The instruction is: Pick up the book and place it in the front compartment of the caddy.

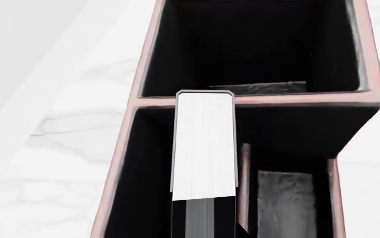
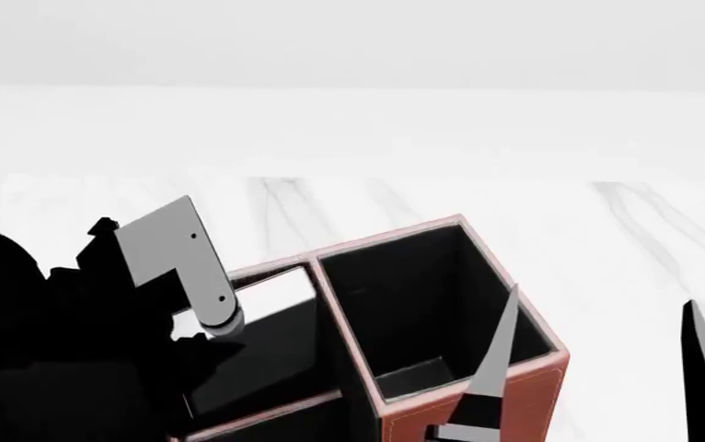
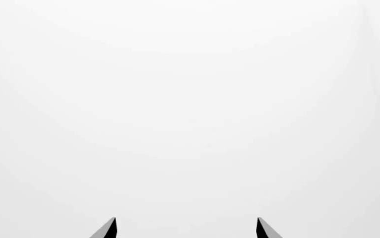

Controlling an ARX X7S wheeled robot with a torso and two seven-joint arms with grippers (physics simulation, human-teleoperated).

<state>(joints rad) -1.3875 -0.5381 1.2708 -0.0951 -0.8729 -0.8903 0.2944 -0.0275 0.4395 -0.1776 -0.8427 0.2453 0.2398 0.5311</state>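
Note:
My left gripper is shut on the book. The book's white page edge faces the left wrist camera, with the black covers on either side. It hangs over the caddy, above a black cell beside the large square cell, and its far end reaches the pale divider rim. I cannot tell whether it touches the caddy. In the head view the left arm is over the caddy's left cell and hides part of the book. My right gripper is open and empty to the right of the caddy. In the right wrist view it faces only white.
The caddy stands on a white marble tabletop, with a plain white wall behind. A narrower cell with a grey floor lies beside the book. The right gripper's left finger crosses in front of the caddy's right corner.

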